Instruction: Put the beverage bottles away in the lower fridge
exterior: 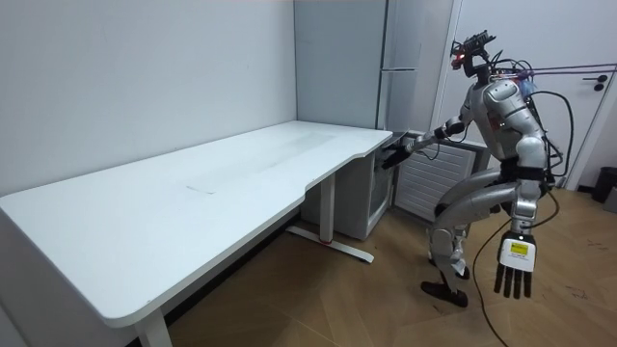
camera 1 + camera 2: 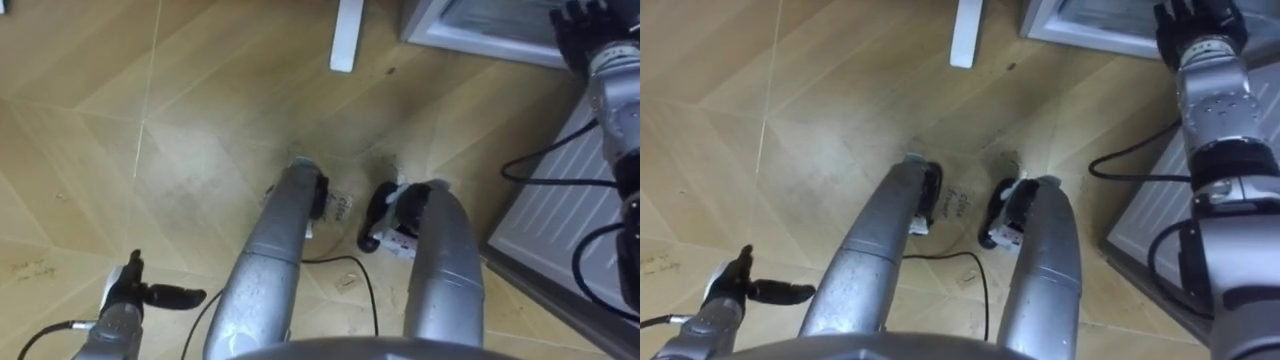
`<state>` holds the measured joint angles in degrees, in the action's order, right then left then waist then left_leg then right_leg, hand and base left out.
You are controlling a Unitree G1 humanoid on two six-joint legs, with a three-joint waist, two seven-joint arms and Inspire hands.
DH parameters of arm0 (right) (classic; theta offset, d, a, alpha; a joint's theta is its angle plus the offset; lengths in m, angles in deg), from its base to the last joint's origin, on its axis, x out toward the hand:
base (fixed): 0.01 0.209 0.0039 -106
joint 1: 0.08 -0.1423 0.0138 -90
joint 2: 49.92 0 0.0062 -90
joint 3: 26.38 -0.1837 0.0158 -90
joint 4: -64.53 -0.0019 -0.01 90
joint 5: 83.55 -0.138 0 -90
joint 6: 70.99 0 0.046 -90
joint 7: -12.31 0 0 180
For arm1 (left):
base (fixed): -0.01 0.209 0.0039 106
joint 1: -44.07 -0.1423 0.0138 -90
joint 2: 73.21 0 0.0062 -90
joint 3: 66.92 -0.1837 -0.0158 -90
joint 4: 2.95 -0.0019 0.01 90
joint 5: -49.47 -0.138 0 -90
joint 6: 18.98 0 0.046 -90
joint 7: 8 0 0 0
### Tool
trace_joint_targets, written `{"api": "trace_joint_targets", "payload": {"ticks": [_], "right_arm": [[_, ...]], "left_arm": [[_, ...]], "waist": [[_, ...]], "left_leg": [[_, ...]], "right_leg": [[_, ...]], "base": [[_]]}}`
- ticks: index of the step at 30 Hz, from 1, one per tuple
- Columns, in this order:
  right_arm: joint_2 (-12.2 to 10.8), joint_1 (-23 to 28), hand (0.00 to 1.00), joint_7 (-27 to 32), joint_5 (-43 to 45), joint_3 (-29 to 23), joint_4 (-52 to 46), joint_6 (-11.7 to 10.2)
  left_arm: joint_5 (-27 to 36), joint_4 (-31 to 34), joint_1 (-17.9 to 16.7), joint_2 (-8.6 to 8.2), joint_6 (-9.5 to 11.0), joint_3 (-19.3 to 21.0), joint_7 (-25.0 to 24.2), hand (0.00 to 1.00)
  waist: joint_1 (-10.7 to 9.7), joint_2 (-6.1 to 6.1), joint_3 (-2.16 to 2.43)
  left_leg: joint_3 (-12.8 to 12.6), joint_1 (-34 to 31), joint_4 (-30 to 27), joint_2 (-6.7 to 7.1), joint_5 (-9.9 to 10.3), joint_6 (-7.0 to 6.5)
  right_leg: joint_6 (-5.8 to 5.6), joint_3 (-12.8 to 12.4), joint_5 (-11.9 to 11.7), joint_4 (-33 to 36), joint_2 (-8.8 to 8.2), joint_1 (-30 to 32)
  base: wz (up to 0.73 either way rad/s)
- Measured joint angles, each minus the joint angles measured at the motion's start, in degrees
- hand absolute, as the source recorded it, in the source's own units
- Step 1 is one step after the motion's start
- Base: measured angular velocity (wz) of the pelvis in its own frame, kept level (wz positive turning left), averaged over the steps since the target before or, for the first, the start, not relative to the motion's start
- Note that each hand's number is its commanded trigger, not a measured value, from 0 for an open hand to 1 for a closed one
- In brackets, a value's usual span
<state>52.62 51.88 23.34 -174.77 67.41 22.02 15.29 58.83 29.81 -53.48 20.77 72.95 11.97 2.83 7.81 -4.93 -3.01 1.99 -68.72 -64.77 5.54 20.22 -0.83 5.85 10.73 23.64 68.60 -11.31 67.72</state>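
So, right hand [image 2: 1195,25] sits at 1 o'clock against the fridge [image 2: 480,25], can't tell its fingers; left hand [image 1: 516,262] hangs at 7 o'clock, fingers straight, apart.

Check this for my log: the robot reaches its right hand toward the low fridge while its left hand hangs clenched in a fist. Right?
Not quite: the room view shows the left hand hanging with straight fingers, not a fist. The right hand does reach toward the low fridge.
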Motion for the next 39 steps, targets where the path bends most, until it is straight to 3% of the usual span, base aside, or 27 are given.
{"api": "trace_joint_targets", "payload": {"ticks": [6,12,22,27,31,35,39], "right_arm": [[-0.03,-0.35,0.0,2.75,1.39,0.07,0.22,0.02],[-0.02,-0.58,0.0,6.57,2.0,0.9,-1.56,0.02],[-0.01,-0.73,0.0,7.0,5.46,1.59,-0.04,0.02],[0.27,-0.61,0.0,0.96,9.48,4.66,8.32,0.04],[1.58,1.38,0.0,-6.52,14.73,8.55,12.42,0.48],[4.74,4.56,0.0,-15.52,27.14,13.47,15.14,0.78],[4.96,8.69,0.0,-23.64,37.62,18.03,18.53,1.79]], "left_arm": [[0.15,0.2,-0.83,-0.44,-0.24,-0.51,-0.15,0.0],[0.16,0.37,-0.97,-0.44,-0.27,-0.51,-0.18,0.0],[0.05,1.48,-1.47,-0.45,-0.41,-0.92,-0.24,0.0],[0.07,1.94,-1.56,0.17,-0.29,-0.99,-1.94,0.0],[0.1,2.11,-1.12,1.72,-0.4,-0.89,-4.58,0.0],[0.15,2.51,0.35,2.46,-0.67,-0.87,-6.51,0.0],[0.09,2.7,2.48,2.86,-0.54,-1.76,-8.3,0.0]], "waist": [[0.35,0.07,0.02],[0.33,0.12,0.05],[0.62,1.0,0.02],[1.3,0.95,0.0],[1.43,0.9,-0.03],[1.8,1.08,-0.16],[2.46,1.46,-0.29]], "left_leg": [[0.53,0.71,0.05,0.29,0.05,0.4],[0.55,1.45,0.21,0.3,-0.03,0.56],[1.36,2.74,0.89,0.12,-0.17,0.84],[1.54,7.99,6.66,0.12,-1.56,1.08],[2.84,9.99,8.97,-0.83,-1.98,1.08],[3.24,13.21,11.49,-1.93,-1.96,1.06],[3.6,17.99,15.24,-2.67,-2.02,0.94]], "right_leg": [[-0.71,0.28,0.47,-0.09,-0.13,-0.94],[-0.56,0.27,0.58,-0.01,-0.14,-1.5],[-0.7,0.94,0.48,-1.22,0.43,-3.25],[-0.72,1.66,-0.42,-6.42,0.73,-8.39],[0.28,3.27,-1.9,-10.27,1.92,-11.31],[0.18,4.11,-2.77,-14.27,3.23,-15.22],[-0.6,4.23,-3.56,-19.07,4.6,-20.27]], "base": [[0.04],[0.0],[0.01],[0.05],[-0.01],[-0.1],[-0.03]]}}
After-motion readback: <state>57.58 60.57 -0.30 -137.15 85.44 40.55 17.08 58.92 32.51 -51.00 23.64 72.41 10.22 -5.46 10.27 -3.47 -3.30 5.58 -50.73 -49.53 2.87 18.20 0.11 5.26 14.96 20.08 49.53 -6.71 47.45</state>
